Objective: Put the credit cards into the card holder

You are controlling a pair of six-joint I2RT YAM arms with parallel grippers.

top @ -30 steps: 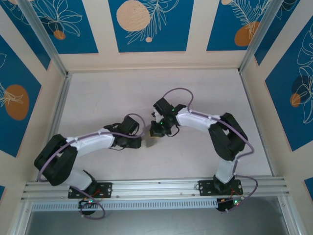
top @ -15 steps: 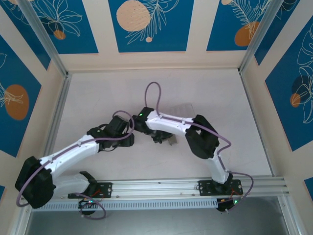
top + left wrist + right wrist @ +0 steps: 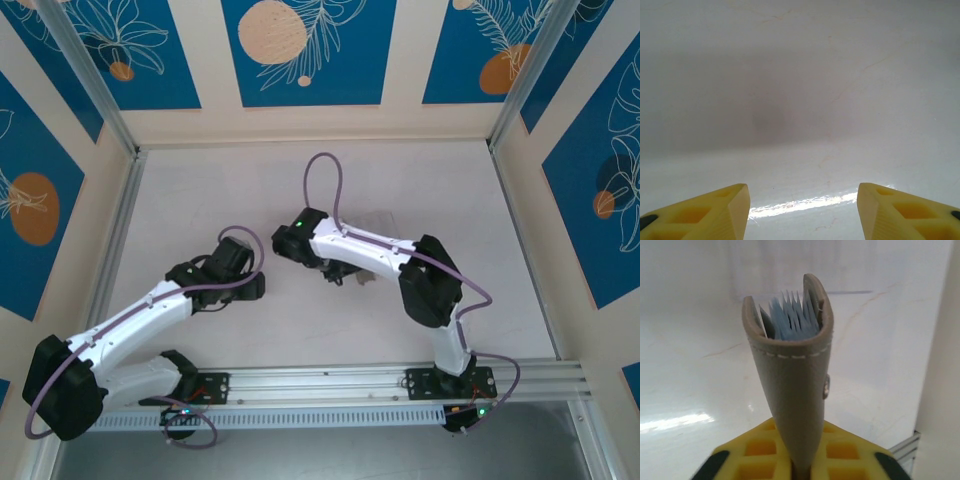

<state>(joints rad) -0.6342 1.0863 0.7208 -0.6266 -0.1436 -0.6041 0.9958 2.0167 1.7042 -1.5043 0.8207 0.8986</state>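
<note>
Left end effector (image 3: 802,194) withdrawn leftward, wide open, right end effector (image 3: 800,450) gripping card holder (image 3: 790,370)

Nothing to read from where I'm looking: no word, brand, number or sign. The card holder (image 3: 792,380) faces me plain grey with a stitched seam and no print on it. The blue wall panels (image 3: 308,50) carry leaf drawings and orange discs, but no lettering.
</note>
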